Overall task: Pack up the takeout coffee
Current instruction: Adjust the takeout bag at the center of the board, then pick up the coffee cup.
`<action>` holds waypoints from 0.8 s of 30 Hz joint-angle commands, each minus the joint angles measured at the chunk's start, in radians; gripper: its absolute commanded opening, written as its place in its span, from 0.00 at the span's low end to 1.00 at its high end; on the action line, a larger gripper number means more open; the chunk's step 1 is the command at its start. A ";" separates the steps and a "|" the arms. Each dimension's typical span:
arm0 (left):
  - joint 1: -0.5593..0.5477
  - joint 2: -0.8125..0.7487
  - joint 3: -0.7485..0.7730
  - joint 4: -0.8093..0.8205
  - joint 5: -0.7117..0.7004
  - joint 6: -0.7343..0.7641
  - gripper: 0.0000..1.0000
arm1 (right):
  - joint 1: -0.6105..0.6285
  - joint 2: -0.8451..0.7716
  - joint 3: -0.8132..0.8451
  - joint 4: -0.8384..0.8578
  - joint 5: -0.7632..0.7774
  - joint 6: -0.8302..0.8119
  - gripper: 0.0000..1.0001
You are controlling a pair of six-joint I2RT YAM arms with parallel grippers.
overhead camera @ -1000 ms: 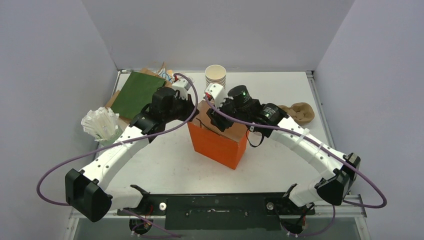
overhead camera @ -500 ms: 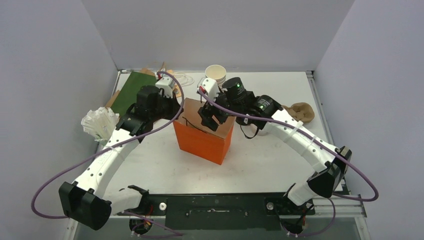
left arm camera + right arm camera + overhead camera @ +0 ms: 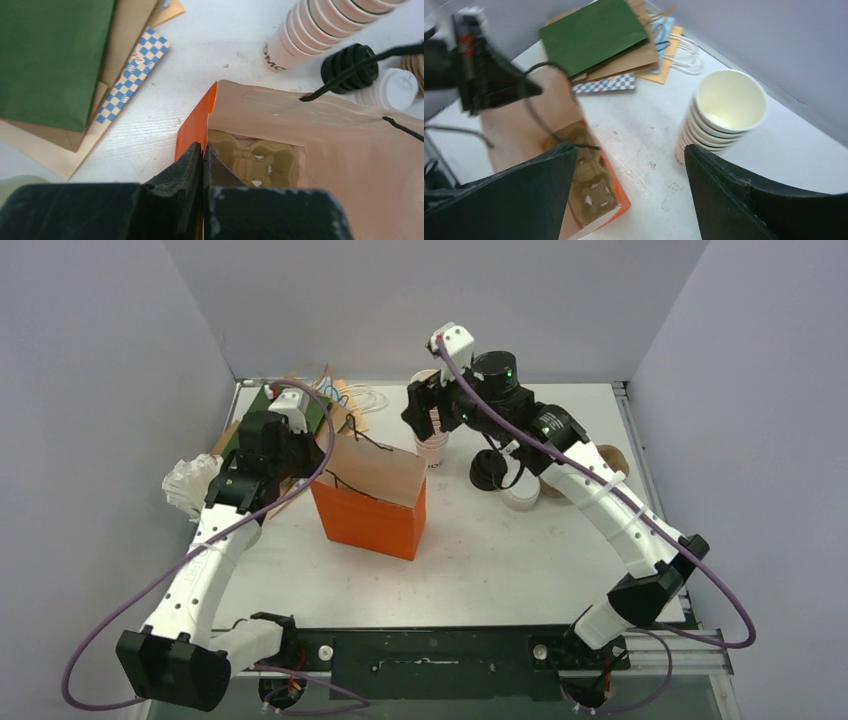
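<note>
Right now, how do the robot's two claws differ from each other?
The left gripper is shut, pinching the rim of the orange bag; the right gripper is open and holds nothing. The left gripper sits low at the bag; the right gripper hangs raised near the stack of white cups. Both have two black fingers.

standing bag [image 3: 365, 515] centre | carrier [image 3: 255, 159] inside bag | cup stack [image 3: 432, 447] behind-right of bag | lids [image 3: 488, 471] right of stack

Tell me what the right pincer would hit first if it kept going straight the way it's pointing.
Most likely the bare table between the orange bag and the stack of white cups: the open right pincer frames that gap. Its finger nearer the stack might clip it; depth is unclear.
</note>
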 commanded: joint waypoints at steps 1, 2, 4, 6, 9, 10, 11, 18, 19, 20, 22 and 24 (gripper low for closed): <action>0.057 -0.018 0.032 0.059 -0.081 -0.002 0.00 | -0.109 0.104 0.140 -0.020 0.309 0.298 0.75; 0.069 -0.011 0.034 0.076 -0.084 0.000 0.00 | -0.137 0.138 0.186 -0.061 0.327 0.363 0.71; 0.096 0.008 0.042 0.111 -0.117 0.001 0.00 | -0.185 0.201 0.267 -0.130 0.339 0.490 0.67; 0.129 0.033 0.053 0.138 -0.134 -0.002 0.00 | -0.213 0.239 0.302 -0.143 0.346 0.562 0.63; 0.147 0.066 0.069 0.178 -0.188 -0.007 0.00 | -0.224 0.255 0.282 -0.112 0.400 0.636 0.58; 0.148 0.074 0.073 0.191 -0.203 -0.008 0.00 | -0.225 0.257 0.272 -0.097 0.410 0.650 0.57; 0.151 0.081 0.072 0.202 -0.209 -0.013 0.00 | -0.228 0.260 0.265 -0.083 0.413 0.663 0.56; 0.155 0.078 0.060 0.223 -0.213 -0.067 0.12 | -0.240 0.296 0.258 -0.066 0.386 0.707 0.53; 0.155 0.075 0.061 0.217 -0.215 -0.072 0.16 | -0.240 0.298 0.253 -0.067 0.385 0.707 0.51; 0.155 0.072 0.064 0.211 -0.219 -0.076 0.21 | -0.240 0.300 0.249 -0.069 0.388 0.707 0.48; 0.155 0.065 0.078 0.189 -0.229 -0.078 0.30 | -0.241 0.309 0.245 -0.072 0.388 0.708 0.45; 0.155 0.061 0.106 0.157 -0.247 -0.077 0.36 | -0.240 0.316 0.239 -0.069 0.379 0.708 0.45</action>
